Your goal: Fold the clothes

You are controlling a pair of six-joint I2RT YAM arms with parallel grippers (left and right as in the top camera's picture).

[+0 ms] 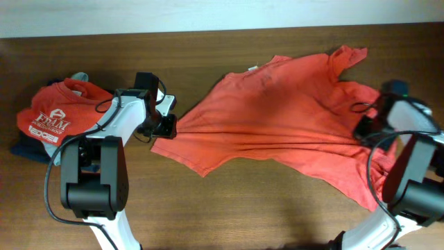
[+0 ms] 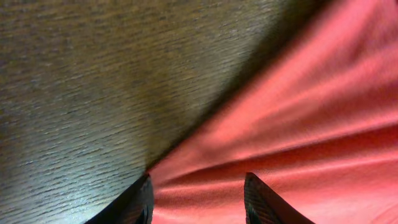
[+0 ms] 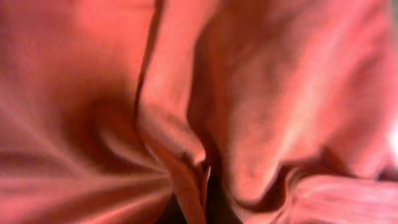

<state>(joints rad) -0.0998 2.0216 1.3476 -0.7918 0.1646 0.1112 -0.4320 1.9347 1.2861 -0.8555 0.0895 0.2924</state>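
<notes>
One red shirt (image 1: 284,111): I logged left tool (image 1: 169,127) part open at its edge; right tool (image 1: 365,129) clenched on folds, fingers hidden.

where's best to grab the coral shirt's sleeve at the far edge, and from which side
Likely the sleeve's open cuff end, from the table's far side: it pokes out flat beyond the coral shirt's creased body, bare table around it, so fingers can slide under.

White shells on left arm (image 1: 118,118), right arm (image 1: 415,119); black joint blocks (image 1: 94,177), looping black cables (image 1: 46,182); fingers (image 2: 134,202) black, tapered.
</notes>
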